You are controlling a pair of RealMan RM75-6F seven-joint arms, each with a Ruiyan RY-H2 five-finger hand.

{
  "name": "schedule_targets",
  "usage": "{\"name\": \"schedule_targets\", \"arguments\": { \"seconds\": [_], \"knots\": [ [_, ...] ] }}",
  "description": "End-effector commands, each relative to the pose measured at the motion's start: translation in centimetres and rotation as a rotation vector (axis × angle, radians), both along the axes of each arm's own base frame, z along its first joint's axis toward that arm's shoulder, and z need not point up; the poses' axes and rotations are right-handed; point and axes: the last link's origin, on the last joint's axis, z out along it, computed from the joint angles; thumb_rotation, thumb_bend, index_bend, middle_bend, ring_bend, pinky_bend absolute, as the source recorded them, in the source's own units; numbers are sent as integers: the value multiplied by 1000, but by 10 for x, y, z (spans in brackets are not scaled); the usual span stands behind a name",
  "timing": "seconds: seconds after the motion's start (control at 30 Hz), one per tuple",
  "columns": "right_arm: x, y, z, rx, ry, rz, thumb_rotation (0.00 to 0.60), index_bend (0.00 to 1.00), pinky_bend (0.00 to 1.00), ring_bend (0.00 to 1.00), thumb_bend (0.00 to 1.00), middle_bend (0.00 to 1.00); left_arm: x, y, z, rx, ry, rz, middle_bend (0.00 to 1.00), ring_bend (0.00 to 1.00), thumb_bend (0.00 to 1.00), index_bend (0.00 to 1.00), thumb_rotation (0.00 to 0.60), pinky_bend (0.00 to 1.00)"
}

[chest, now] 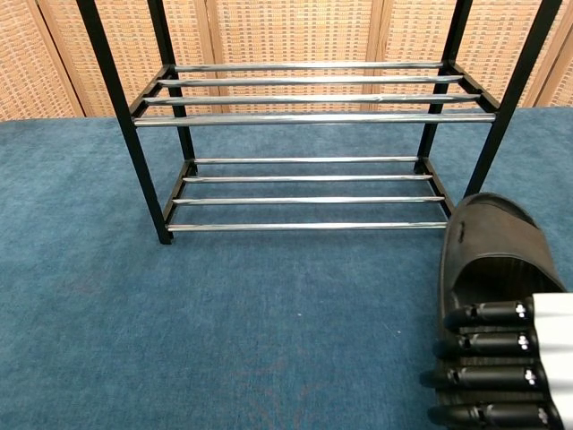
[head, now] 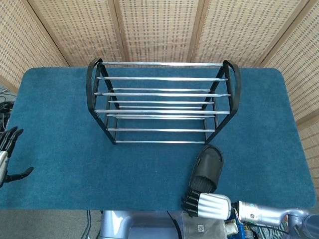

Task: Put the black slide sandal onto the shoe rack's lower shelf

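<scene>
Black slide sandal [head: 207, 169] is held above the blue worktop [head: 60, 124], just in front of the right front leg of the shoe rack [head: 162, 102]. In the chest view its toe end [chest: 488, 242] sits right beside that leg, close to the rack's lower shelf [chest: 309, 193] but outside it. The sandal points roughly toward the rack, tilted a little to the right in the head view.

The right hand [head: 204, 204] grips the heel end of the sandal at the near edge of the worktop. Its dark fingers [chest: 488, 345] are curled over the back part of the sandal, lying side by side; the white back of the hand is toward the camera.

The left hand [head: 7, 154] is far away, at the left edge of the worktop, and holds nothing. Its fingers are spread apart, the thumb stretched to the side.

The shoe rack stands in the middle of the worktop, with black end frames and shiny metal rods. Behind the worktop there are woven screen panels [head: 159, 30].
</scene>
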Motion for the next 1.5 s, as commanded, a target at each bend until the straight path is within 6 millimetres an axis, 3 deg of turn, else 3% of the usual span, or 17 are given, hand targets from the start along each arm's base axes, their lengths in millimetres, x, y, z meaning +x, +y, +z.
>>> {"name": "schedule_targets", "arguments": {
  "seconds": [0.03, 0.33, 0.77, 1.1, 1.5],
  "knots": [
    [8, -5, -2, 16, 9, 48, 600, 590, 460, 387, 624, 533, 0, 0, 0, -1, -1, 0, 0, 0, 203, 0, 600, 0],
    [35, -34, -15, 26, 27, 152, 600, 590, 460, 387, 643, 524, -1, 2, -2, -11, 0, 6, 0, 0, 203, 0, 600, 0],
    [69, -77, -33, 20, 53, 122, 600, 589, 460, 387, 679, 506, -4, 8, -4, -34, 0, 21, 0, 0, 203, 0, 600, 0],
    [64, -112, -48, -1, 80, 97, 600, 590, 449, 387, 680, 487, -8, 16, -5, -45, -5, 46, 0, 0, 203, 0, 600, 0],
    [55, -154, -45, -75, 120, 61, 600, 590, 449, 387, 682, 473, -11, 23, -7, -59, -3, 79, 0, 0, 203, 0, 600, 0]
  ]
}}
